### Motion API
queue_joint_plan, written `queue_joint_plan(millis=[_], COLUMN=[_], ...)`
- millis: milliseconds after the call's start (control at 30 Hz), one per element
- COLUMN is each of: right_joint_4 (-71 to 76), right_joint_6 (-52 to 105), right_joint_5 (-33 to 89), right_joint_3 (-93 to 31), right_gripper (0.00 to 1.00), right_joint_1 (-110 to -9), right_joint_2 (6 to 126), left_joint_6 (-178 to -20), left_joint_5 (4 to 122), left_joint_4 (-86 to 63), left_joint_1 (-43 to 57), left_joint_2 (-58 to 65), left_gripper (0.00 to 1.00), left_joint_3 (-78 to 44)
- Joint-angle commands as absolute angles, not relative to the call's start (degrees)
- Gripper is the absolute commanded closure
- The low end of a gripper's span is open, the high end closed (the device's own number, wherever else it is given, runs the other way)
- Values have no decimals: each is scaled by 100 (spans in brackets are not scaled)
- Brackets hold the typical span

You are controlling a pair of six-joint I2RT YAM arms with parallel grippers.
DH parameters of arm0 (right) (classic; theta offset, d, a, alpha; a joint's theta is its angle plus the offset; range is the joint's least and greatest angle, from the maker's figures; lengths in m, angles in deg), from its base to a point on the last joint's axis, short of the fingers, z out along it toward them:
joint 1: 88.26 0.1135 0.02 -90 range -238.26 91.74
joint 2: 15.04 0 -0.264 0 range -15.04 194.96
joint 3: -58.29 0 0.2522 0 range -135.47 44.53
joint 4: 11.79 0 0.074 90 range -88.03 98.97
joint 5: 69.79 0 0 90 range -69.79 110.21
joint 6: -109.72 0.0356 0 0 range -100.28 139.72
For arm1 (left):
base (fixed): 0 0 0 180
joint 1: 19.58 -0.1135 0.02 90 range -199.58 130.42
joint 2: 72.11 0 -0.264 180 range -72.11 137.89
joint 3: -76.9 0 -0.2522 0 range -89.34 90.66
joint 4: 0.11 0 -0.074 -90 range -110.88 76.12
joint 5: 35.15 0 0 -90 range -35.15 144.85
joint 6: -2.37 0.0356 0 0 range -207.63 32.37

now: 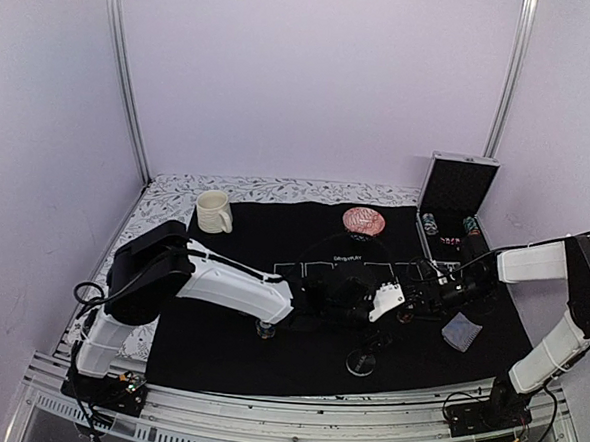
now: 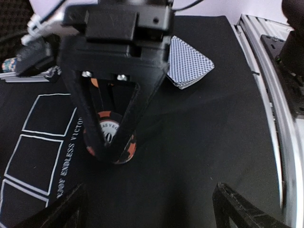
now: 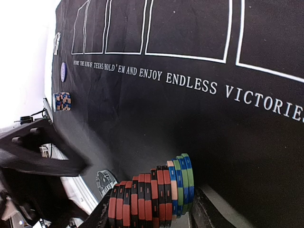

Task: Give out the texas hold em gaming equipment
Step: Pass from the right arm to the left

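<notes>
**Loose chip column pinched in the right gripper, near-right of the bowl**

The right gripper [image 2: 110, 152] has its two black fingers drawn in on a short stack of round poker chips [image 3: 152, 192]. The chips are red-and-black, orange, blue and green, with striped edges. In the right wrist view a finger sits at each end of the column, pinching it. I cannot tell whether the column rests on the black felt mat [image 2: 213, 142] or hangs just off it. It lies to the right of the red patterned bowl [image 1: 363, 221] and nearer the arm bases. The left gripper [image 2: 154, 209] faces it from the bowl's near side, with its fingers spread wide and holding nothing.

As I judge it, the chips are hard, smooth-faced discs, dense for their size, and nothing binds them together. Pressure along the column's axis keeps them in line. A slack or tilted hold would let them slide apart and roll.

The deck of grey-blue-backed playing cards [image 2: 189, 64] lies further right of the bowl and nearer the bases. It looks thin, flexible and slick. It is best taken by its edges as one block, so that it does not fan out.

A clear round disc [image 1: 361, 363] lies almost straight towards the bases from the bowl. A small orange-and-blue striped chip stack [image 3: 62, 101] and a flat purple disc [image 3: 63, 72] sit on the felt, but their place relative to the bowl is unclear.
</notes>
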State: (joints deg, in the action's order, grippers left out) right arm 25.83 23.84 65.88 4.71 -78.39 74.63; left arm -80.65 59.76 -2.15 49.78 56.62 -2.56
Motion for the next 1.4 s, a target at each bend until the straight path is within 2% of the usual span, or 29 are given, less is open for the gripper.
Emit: queue_joint_plan(millis=[0, 100, 300, 667, 900, 1167, 1367], right_joint_4=[2421, 2447, 2446, 2352, 2292, 2245, 2285], right_joint_6=[2487, 2491, 2638, 2880, 2790, 2756, 2764], right_joint_5=[6508, 6489, 6467, 6461, 6433, 6425, 6321], right_joint_3=[638, 594, 541, 440, 438, 414, 357], right_gripper=[98, 98, 98, 97, 97, 97, 95], right_joint_1=[-8002, -8153, -8228, -8232, -8226, -8225, -8227], right_joint_2=[7272, 7408, 7564, 7588, 7872, 8008, 8014], left_joint_6=[-7952, -8099, -8141, -7967, -7999, -7840, -7835], left_joint_5=[6281, 6520, 7214, 7249, 7400, 7407, 7429], left_joint_4=[79, 554, 831, 574, 51, 131, 185], left_joint_1=[4878, 4625, 4275, 4324, 4338, 4358, 4401], left_joint_2=[6239, 6370, 6610, 7444, 8040, 8076, 8218], left_gripper=[6, 7, 17, 17, 26, 37, 39], left_joint_3=[342, 190, 192, 1203, 2162, 2072, 2236])
